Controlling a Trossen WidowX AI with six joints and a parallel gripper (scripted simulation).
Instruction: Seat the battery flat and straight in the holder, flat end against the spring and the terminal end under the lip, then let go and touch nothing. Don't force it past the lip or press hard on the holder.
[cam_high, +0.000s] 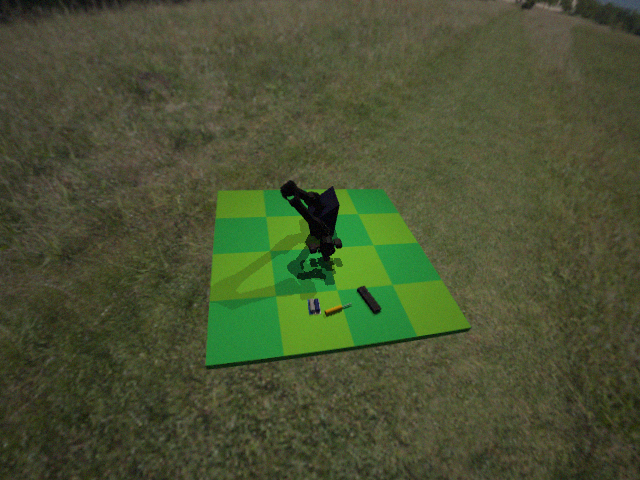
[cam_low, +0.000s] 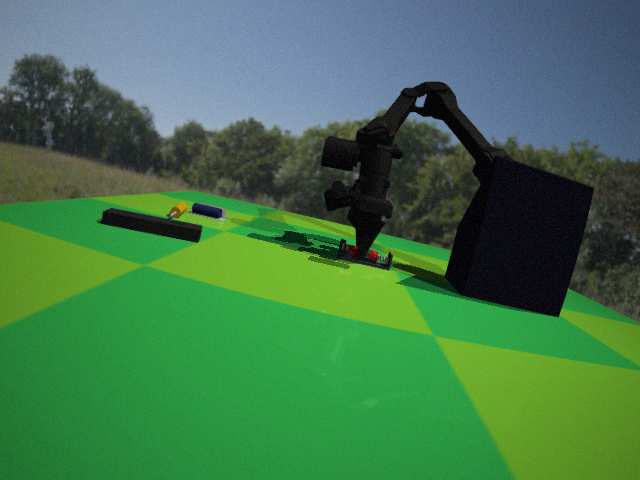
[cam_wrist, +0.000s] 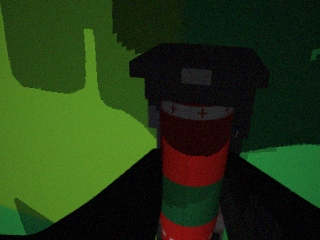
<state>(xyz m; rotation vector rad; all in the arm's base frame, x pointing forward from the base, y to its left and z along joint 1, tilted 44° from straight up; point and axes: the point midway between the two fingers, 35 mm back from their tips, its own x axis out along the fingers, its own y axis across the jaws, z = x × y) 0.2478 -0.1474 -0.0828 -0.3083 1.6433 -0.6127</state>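
Note:
The red battery (cam_low: 371, 255) (cam_wrist: 194, 167), with a green band, lies along the dark holder (cam_low: 390, 260) (cam_wrist: 232, 65), between its end walls. It looks nearly level in the exterior view. In the wrist view its plus-marked end reaches the holder's lip and the terminal nub is hidden there. The spring (cam_low: 383, 258) and the flat end, at the other end, can't be made out; nor can their contact. My gripper (cam_high: 325, 256) (cam_low: 363, 255) points down, shut on the battery, a finger on each side. Whether the battery touches the holder's floor is hidden.
A black bar (cam_high: 368, 299) (cam_low: 149, 225), a yellow-handled screwdriver (cam_high: 334, 310) (cam_low: 178, 209) and a blue cylinder on a pale base (cam_high: 313, 306) (cam_low: 207, 210) lie away from the holder. The dark block (cam_low: 522, 237) stands at the arm's base.

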